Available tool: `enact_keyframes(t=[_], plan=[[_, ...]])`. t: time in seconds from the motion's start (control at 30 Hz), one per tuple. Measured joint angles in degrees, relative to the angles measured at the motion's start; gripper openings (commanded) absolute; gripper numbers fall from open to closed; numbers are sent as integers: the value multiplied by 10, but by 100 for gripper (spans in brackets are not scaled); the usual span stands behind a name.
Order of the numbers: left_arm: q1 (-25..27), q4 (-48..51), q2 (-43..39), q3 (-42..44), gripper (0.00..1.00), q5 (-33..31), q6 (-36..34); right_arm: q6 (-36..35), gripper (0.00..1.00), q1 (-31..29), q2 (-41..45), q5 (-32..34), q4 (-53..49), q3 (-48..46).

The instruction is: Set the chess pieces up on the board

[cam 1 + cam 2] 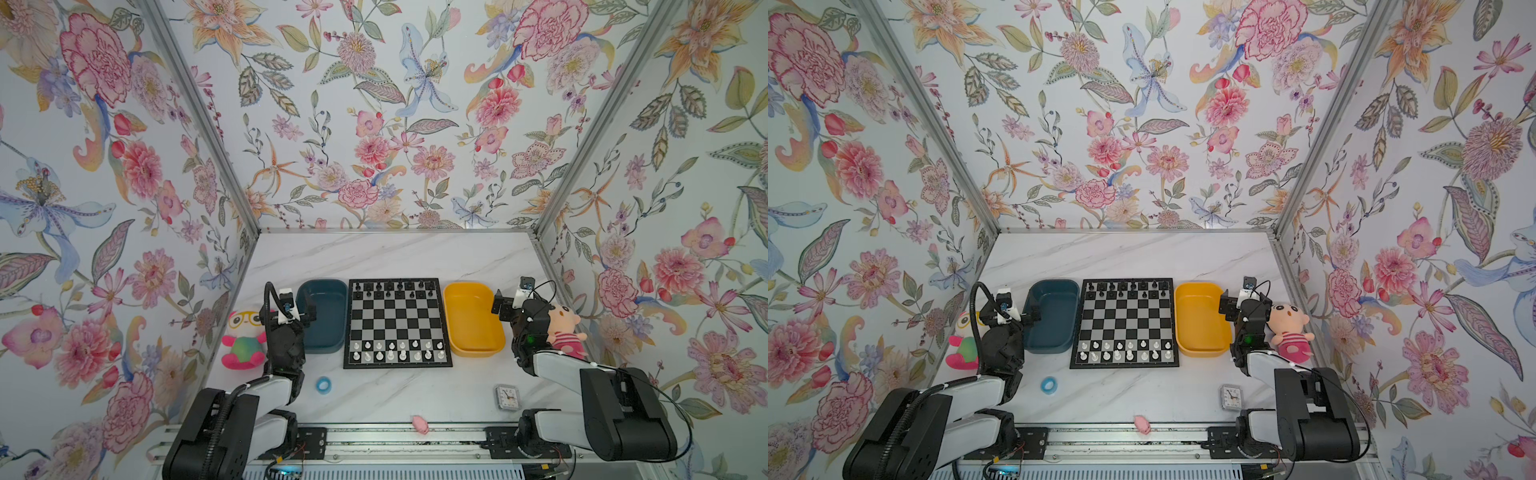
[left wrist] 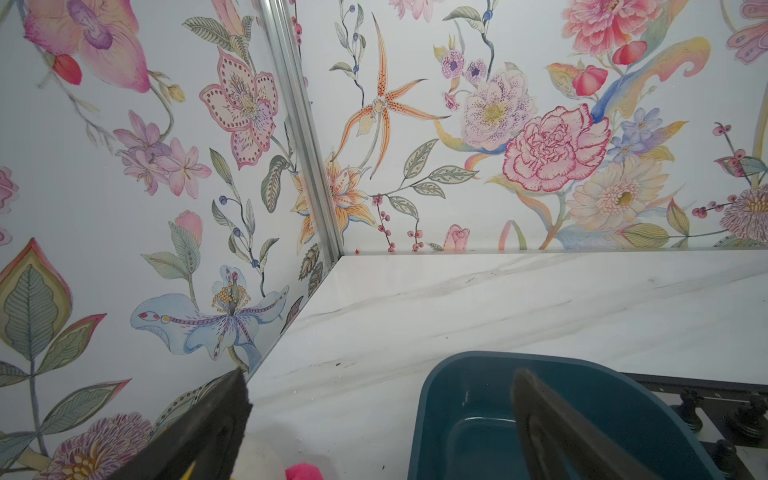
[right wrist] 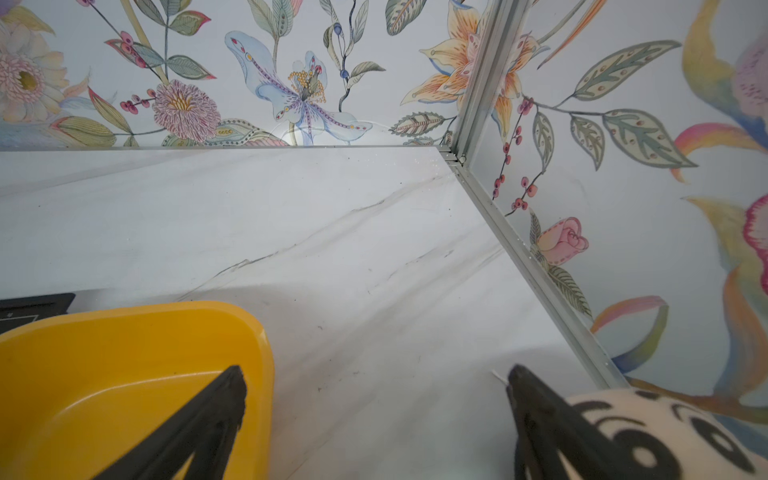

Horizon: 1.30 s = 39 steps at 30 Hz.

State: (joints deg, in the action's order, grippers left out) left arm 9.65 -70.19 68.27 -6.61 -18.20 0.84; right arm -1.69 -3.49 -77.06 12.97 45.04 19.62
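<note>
well off to the left of the board, a plush toy (image 1: 243, 338) with round glasses sits on the marble table (image 1: 395, 257), close to the side wall. between that toy and the board hangs the left gripper (image 2: 380, 374), jaws spread wide and nothing between them. in the left wrist view one finger (image 2: 199, 432) is on the toy's side and the other is over the teal bin (image 1: 328, 328). this bin lies just beside the board's left edge, its long side along it. a small blue ring (image 1: 323, 384) lies on the table just nearer than the board's near left corner.

the board (image 1: 397, 320) lies flat in the middle of the table. the chess pieces (image 1: 390, 355) stand on it in both top views, white ones in its two near rows and black ones in its two far rows. they are too small to tell which kind stands where.

nearer than the board's right half, a small pink thing (image 1: 420, 424) lies by the metal rail (image 1: 374, 436). the yellow bin (image 1: 473, 320) lies just beside the board's right edge. a small clock (image 1: 507, 397) lies nearer than the board's near right corner and to its right. right of the board, past the yellow bin, the right gripper (image 3: 374, 370) is wide open and grips nothing. one finger (image 3: 216, 407) is over the yellow bin, the other beside the head of a doll (image 1: 563, 328) in a pink striped dress, farthest right of the board.
</note>
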Motion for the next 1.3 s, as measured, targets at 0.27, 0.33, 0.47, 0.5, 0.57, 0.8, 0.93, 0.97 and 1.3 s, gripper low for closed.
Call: enact_keyframes(t=[0.27, 0.33, 0.47, 0.5, 0.57, 0.8, 0.93, 0.97, 1.3], plan=[[0, -52, 54, 31, 99, 4, -1, 0, 99, 0, -56, -17, 77, -11], [0, -66, 73, 34, 99, 4, -5, 0, 99, 0, -69, -21, 97, -14], [-9, -136, 115, 46, 99, 4, -9, 0, 99, 0, -94, -23, 134, -24], [-13, -149, 131, 49, 99, 4, -9, 0, 99, 0, -99, -23, 140, -25], [-22, -156, 183, 54, 99, 4, -9, 0, 99, 0, -106, -23, 146, -25], [-29, -160, 243, 52, 99, 14, -9, 0, 99, 5, -108, -29, 168, -25], [-41, -160, 243, 43, 99, 14, -2, 0, 99, 8, -108, -36, 170, -25], [-44, -160, 242, 36, 99, 14, 0, 0, 99, 9, -108, -37, 170, -25], [-54, -123, 225, -32, 99, 28, 13, 0, 99, 13, -108, -50, 170, -25]])
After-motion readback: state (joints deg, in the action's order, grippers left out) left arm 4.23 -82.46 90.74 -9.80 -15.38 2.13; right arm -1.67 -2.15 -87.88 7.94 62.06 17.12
